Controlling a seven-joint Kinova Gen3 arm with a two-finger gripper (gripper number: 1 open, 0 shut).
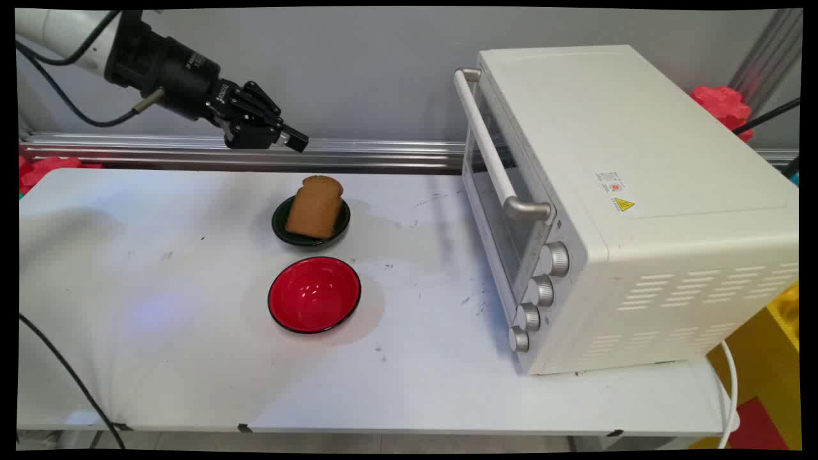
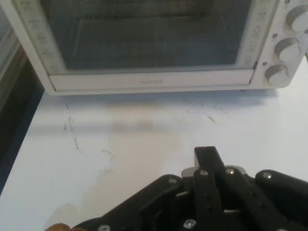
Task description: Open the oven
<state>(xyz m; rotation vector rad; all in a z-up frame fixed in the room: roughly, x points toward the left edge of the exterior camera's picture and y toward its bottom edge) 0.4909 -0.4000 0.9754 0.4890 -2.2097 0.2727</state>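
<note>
Main view: bread slice [image 1: 314, 206] in green bowl [image 1: 278, 225]

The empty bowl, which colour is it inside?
Red inside, with a black rim; the main view shows it best.

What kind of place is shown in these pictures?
Probably a robotics lab set up like a kitchen: a white table holds a toaster oven, bread in a dark bowl and a red bowl, with the gripper above.

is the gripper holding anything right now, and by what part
Nothing is held. The gripper is shut on nothing, in the air above and left of the bread slice in the dark bowl.
</note>
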